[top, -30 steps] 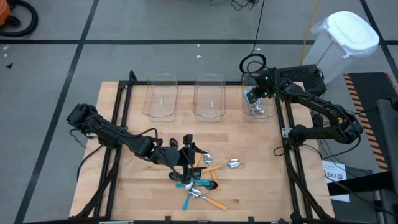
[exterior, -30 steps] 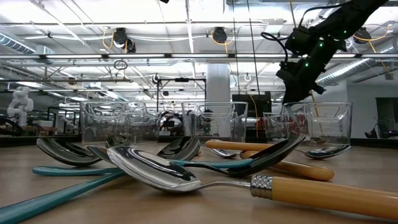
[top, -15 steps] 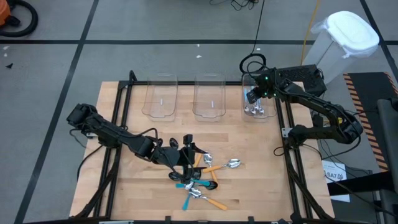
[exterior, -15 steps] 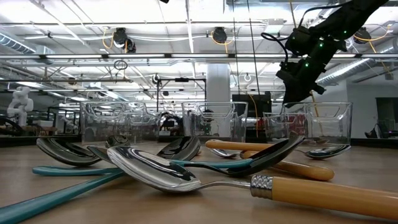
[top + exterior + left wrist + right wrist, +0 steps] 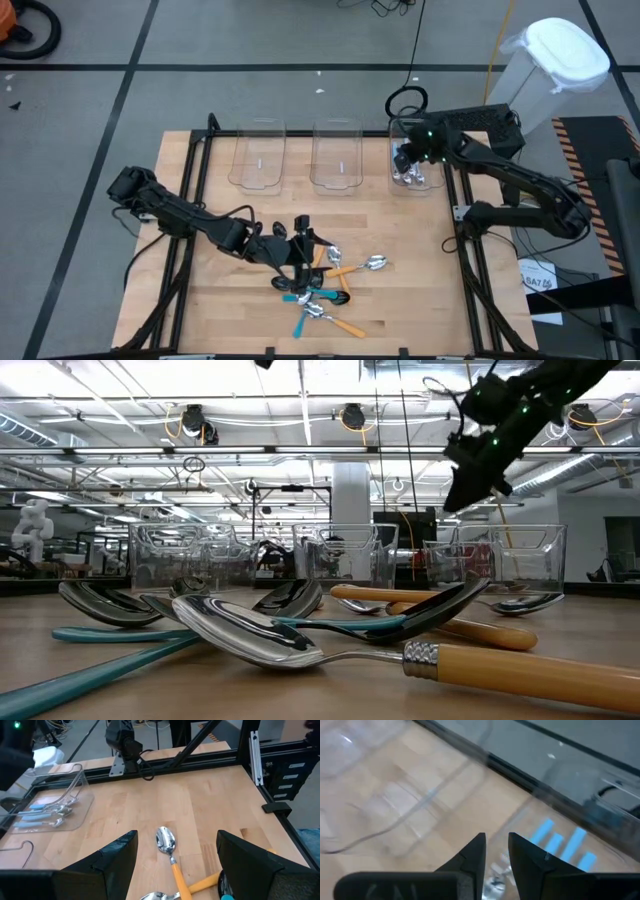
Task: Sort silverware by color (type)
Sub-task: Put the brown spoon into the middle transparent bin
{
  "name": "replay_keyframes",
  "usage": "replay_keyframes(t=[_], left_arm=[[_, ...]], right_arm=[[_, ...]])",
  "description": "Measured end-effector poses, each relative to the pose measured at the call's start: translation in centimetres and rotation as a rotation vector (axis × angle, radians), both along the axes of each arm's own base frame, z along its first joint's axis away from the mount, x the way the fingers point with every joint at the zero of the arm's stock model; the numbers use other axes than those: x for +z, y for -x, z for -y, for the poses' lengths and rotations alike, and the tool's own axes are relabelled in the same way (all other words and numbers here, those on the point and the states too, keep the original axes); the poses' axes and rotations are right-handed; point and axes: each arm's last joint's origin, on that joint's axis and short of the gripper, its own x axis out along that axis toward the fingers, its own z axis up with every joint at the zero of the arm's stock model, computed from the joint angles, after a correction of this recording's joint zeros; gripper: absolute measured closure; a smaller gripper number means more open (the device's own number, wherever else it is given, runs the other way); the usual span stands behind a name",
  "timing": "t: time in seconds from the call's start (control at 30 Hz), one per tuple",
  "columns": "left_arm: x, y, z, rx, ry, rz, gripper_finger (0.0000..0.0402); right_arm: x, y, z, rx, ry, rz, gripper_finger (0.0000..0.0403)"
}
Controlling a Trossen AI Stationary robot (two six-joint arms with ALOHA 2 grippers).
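A heap of spoons [image 5: 320, 288] lies on the wooden table near its front edge: teal handles [image 5: 90, 675] and orange handles with silver bowls [image 5: 300, 645]. My left gripper [image 5: 305, 238] hangs open high above the heap. In its wrist view its fingers [image 5: 176, 834] stand either side of an orange-handled spoon [image 5: 170, 851] without touching it. My right gripper [image 5: 403, 157] hangs above the right clear bin [image 5: 395, 180], its fingers [image 5: 496, 847] a little apart with nothing between them. Light-blue-handled spoons [image 5: 560, 842] lie in that bin.
Three clear bins stand in a row at the far side: left [image 5: 258, 155], middle [image 5: 335, 155] and right. Black frame rails [image 5: 190, 200] run along the table's sides. A white waste bin [image 5: 560, 60] stands off the table at the far right.
My right gripper has risen above the right bin and drifted slightly toward the table's left. The spoons in the heap have not moved.
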Motion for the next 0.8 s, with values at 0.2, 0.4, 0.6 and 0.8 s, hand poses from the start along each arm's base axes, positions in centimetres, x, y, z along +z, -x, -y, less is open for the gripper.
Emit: replay_keyframes(t=[0.2, 0.4, 0.6, 0.8], left_arm=[[0.0, 0.0, 0.0, 0.005, 0.010, 0.000, 0.0133], [0.0, 0.0, 0.0, 0.007, 0.013, -0.001, 0.0133], [0.0, 0.0, 0.0, 0.009, 0.018, -0.001, 0.0133], [0.0, 0.0, 0.0, 0.013, 0.027, -0.002, 0.0133]], right_arm=[[1.3, -0.8, -3.0, 0.084, 0.027, 0.050, 0.0323], [1.6, -2.0, -6.5, 0.164, 0.056, 0.031, 0.0323], [1.5, -3.1, -9.8, 0.242, 0.089, 0.006, 0.0323], [1.4, -3.6, -13.3, 0.306, 0.113, 0.015, 0.0323]])
